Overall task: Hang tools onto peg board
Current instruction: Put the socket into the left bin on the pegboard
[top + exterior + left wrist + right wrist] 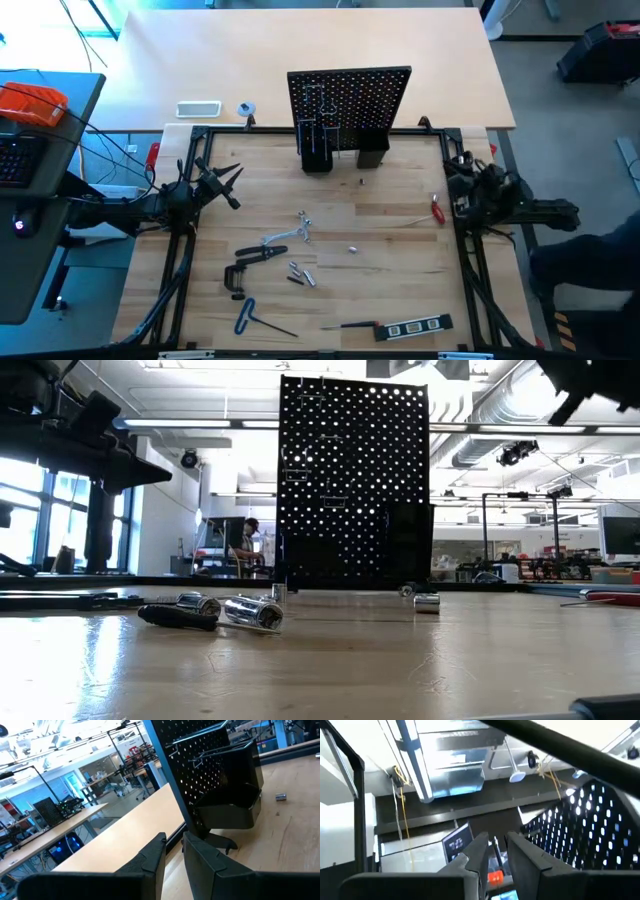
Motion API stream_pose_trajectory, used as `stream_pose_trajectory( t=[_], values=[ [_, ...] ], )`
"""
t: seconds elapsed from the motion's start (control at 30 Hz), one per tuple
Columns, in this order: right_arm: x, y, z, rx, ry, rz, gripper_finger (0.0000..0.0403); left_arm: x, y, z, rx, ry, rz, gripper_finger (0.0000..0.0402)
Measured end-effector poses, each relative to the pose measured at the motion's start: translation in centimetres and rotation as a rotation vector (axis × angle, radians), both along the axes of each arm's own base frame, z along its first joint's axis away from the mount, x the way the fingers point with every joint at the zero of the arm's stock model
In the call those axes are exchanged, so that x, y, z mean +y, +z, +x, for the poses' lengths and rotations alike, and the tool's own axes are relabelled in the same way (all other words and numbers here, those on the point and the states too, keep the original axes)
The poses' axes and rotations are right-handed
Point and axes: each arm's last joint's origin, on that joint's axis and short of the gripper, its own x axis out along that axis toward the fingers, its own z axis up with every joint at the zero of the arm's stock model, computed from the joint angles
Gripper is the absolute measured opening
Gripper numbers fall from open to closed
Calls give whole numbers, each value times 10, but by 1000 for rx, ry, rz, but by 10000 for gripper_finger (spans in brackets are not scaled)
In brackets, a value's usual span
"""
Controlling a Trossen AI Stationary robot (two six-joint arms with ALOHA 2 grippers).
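Observation:
The black peg board (pixel 350 100) stands upright at the table's far middle, with black holder boxes (pixel 372 152) at its base. The tools lie flat on the near half of the table: pliers (pixel 262 253), a C-clamp (pixel 235 280), a blue-handled hex key (pixel 248 317), wrenches (pixel 290 235), small bits (pixel 302 275), a screwdriver (pixel 350 325) and a marked level (pixel 420 326). My left gripper (pixel 173 840) hangs at the left edge, slightly open and empty, pointing toward the peg board (pixel 210 775). My right gripper (pixel 496 840) at the right edge is tipped upward, slightly open and empty.
A red-handled tool (pixel 437 210) lies near the right arm, and a small silver socket (pixel 352 249) sits mid-table. In the low view, sockets (pixel 255 612) lie in front of the peg board (pixel 352 485). A white tray (pixel 198 108) sits on the far table. Bare wood lies between the tools and the board.

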Motion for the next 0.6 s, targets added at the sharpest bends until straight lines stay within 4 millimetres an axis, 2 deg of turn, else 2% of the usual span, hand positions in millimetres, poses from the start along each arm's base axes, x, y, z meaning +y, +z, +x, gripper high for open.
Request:
stream_pose_trajectory(
  t=[0.2,0.37,0.6],
  values=[
    [0,34,14,129,-63,-86,67,0,0,0,-1,0,0,60],
    [0,65,38,374,-113,-182,67,0,0,0,-1,0,0,60],
    [-1,96,69,746,-137,-139,67,0,0,0,0,0,0,60]
  ],
)
